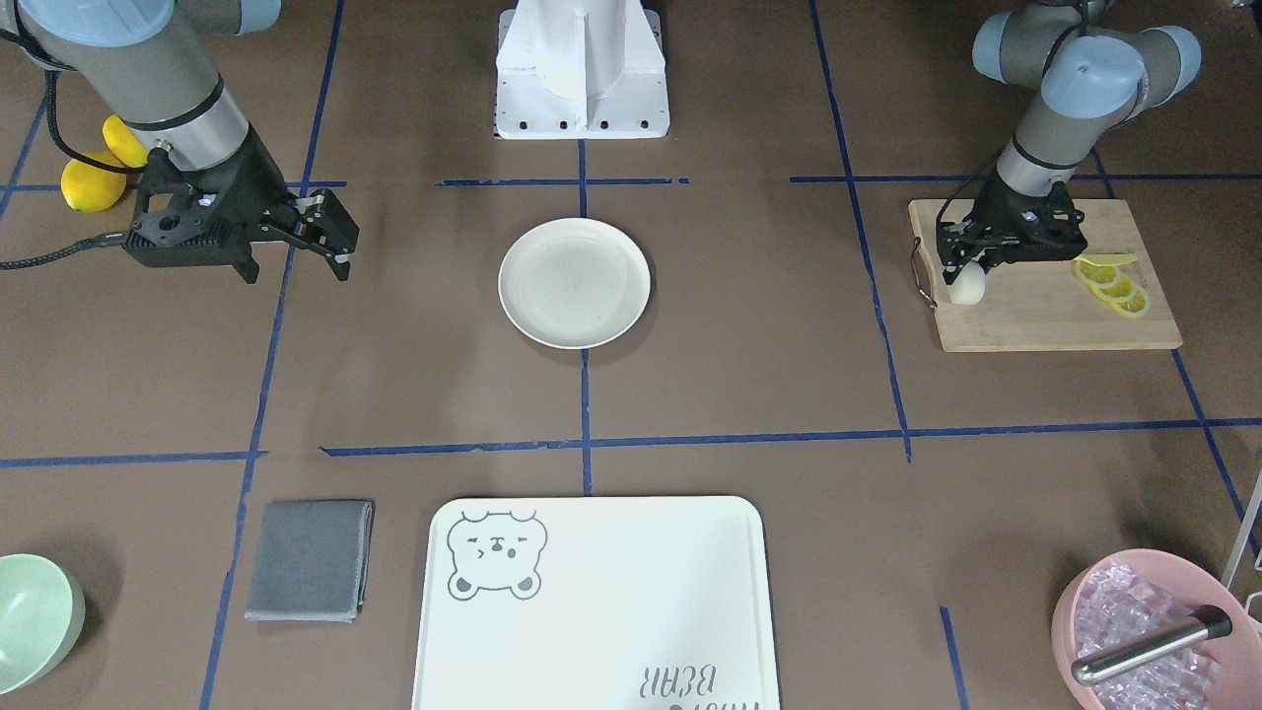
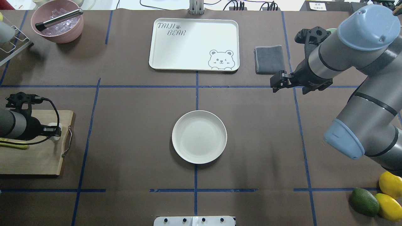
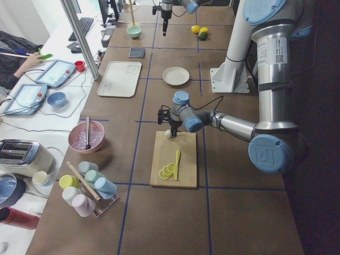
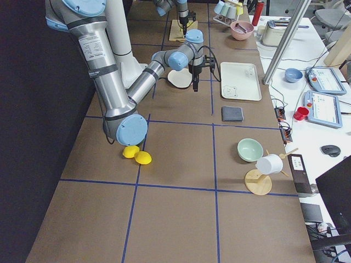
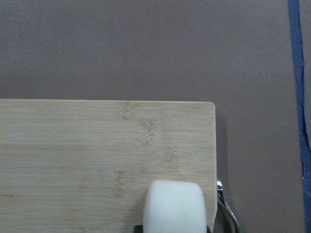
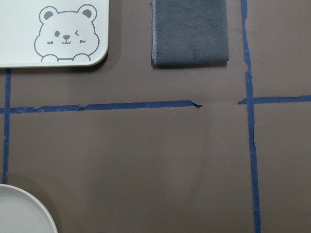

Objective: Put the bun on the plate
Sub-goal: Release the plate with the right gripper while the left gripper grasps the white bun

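The bun [image 1: 968, 286] [image 5: 174, 206] is a small white roll standing on the corner of a wooden cutting board [image 1: 1045, 316], by the board's metal handle. My left gripper [image 1: 971, 268] [image 2: 56, 131] reaches down over it, closing on the bun. Dark fingertips [image 5: 138, 227] are at its sides at the bottom of the left wrist view. The plate [image 1: 574, 283] [image 2: 199, 137] lies bare at the table's centre, well away from the bun. My right gripper [image 1: 345, 254] [image 2: 274, 84] hovers open over bare table, holding nothing.
Lemon slices [image 1: 1114, 286] lie on the board's other end. A bear-print tray [image 1: 592, 602], a grey cloth [image 1: 311, 560], a pink bowl [image 1: 1144, 631] with a metal tool and a green bowl [image 1: 30, 621] line the operators' edge. Whole lemons [image 1: 94, 177] sit behind the right arm.
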